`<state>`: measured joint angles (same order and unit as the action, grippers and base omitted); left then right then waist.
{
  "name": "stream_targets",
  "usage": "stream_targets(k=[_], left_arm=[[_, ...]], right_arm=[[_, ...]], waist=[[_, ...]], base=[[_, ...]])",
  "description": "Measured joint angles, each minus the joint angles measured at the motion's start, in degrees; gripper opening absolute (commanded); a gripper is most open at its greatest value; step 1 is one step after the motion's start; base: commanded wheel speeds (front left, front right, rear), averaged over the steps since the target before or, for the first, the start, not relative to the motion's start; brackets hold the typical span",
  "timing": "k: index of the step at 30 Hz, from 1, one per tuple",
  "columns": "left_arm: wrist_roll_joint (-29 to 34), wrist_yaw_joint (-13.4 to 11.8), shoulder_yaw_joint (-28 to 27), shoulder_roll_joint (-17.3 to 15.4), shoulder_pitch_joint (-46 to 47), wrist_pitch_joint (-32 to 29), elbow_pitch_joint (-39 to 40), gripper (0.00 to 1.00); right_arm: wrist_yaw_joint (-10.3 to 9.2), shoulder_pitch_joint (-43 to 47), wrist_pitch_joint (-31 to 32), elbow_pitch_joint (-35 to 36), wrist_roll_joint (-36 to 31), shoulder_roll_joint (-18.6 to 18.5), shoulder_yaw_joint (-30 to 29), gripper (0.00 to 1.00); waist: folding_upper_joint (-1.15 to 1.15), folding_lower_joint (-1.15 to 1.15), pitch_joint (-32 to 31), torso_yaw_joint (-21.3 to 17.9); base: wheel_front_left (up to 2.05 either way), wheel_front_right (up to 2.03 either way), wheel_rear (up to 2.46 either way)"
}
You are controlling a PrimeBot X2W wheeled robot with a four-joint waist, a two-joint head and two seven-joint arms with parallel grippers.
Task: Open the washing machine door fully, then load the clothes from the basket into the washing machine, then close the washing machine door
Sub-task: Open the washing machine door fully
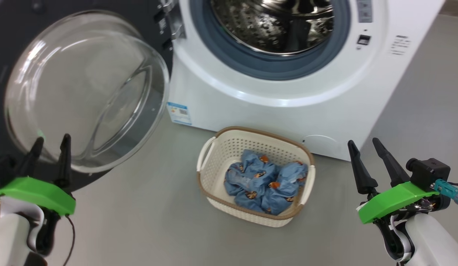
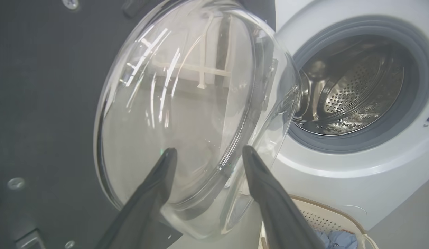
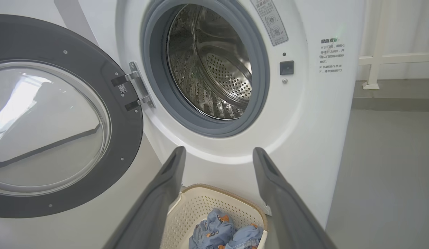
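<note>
Step in hand: door-opening looks finished, loading not begun.

- Door (image 1: pixel 85 88) stands swung wide to the left of the machine (image 1: pixel 273 111), with the glass bowl bulging toward the robot. The hinge shows in the right wrist view. The opening is unobstructed and the drum (image 1: pixel 273 26) looks empty as far as can be seen.
- Basket (image 1: pixel 258 131) sits on the floor (image 1: pixel 140 214) just in front of the machine, below the opening. The clothes (image 1: pixel 265 181) lie bunched across most of it, slightly to the right, and none are out of it.
- Left tool (image 1: pixel 52 138): fingers spread, holding nothing, tips right at the lower edge of the bowl. Whether they touch the glass cannot be told.
- Right tool (image 1: pixel 363 142): fingers spread, empty, apart from the basket on its right side and aimed toward the machine front.

Judgement: the left tool appears done with the door, so the clothes are next.

Next move calls for a spread tool, probably the right as it is nearer, to drop into the basket over the heap. It should pinch deep enough to gather the cloth, lift it clear of the rim, and carry it past the gasket well into the drum before letting go.
</note>
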<state>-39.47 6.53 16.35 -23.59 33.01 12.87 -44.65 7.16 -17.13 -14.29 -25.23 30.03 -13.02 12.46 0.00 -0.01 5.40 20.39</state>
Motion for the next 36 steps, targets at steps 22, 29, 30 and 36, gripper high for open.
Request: stream_targets(k=[22,29,30,36], left_arm=[[0.1,-9.7,0.2,0.6,-18.1,0.8,23.9,1.0],[0.8,-11.8,0.2,1.1,-20.6,0.8,28.2,1.0],[0.9,-12.2,0.2,1.2,-20.9,0.9,28.6,1.0],[0.9,-13.2,0.1,1.9,-23.4,1.3,30.2,1.0]], right_arm=[[0.0,1.4,0.0,2.2,0.0,-1.3,3.7,1.0],[0.0,1.4,0.0,2.5,0.0,-1.8,4.0,1.0],[0.0,1.4,0.0,2.5,0.0,-1.9,4.1,1.0],[0.0,1.4,0.0,2.5,0.0,-2.3,4.3,1.0]], waist=[[0.0,0.0,-5.2,-13.4],[0.0,0.01,-5.8,-17.2],[0.0,0.01,-5.8,-17.6],[0.0,0.01,-6.1,-19.4]], base=[[0.0,0.0,0.0],[0.0,0.0,0.0],[0.0,0.0,0.0],[0.0,0.0,0.0]])
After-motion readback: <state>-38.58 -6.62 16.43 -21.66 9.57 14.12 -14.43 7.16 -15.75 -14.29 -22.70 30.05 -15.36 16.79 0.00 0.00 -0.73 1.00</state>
